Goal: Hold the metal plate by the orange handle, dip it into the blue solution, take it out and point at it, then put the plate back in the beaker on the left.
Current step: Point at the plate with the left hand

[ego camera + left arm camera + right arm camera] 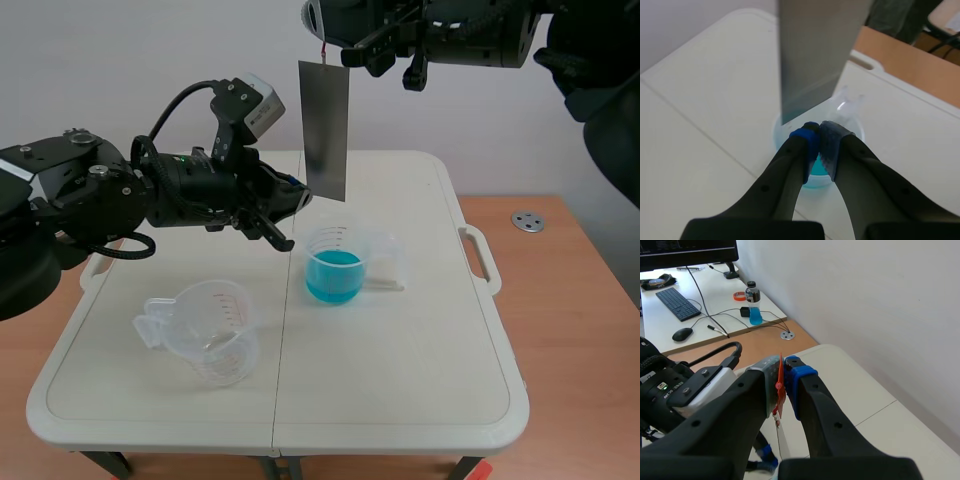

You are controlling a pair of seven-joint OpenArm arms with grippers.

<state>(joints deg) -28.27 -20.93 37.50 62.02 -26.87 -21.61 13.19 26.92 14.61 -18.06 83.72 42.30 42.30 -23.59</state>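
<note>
Right jaws clamped on orange handle (779,385), left jaws together, perhaps touching flat metal plate (324,130)

I see the grey metal plate (324,130) hanging upright in the air from its thin orange handle (779,390), its lower edge just above and clear of the beaker of blue solution (333,268). The second beaker (205,335), transparent with red scale marks, stands upright nearby, closer to me on the left.
</note>
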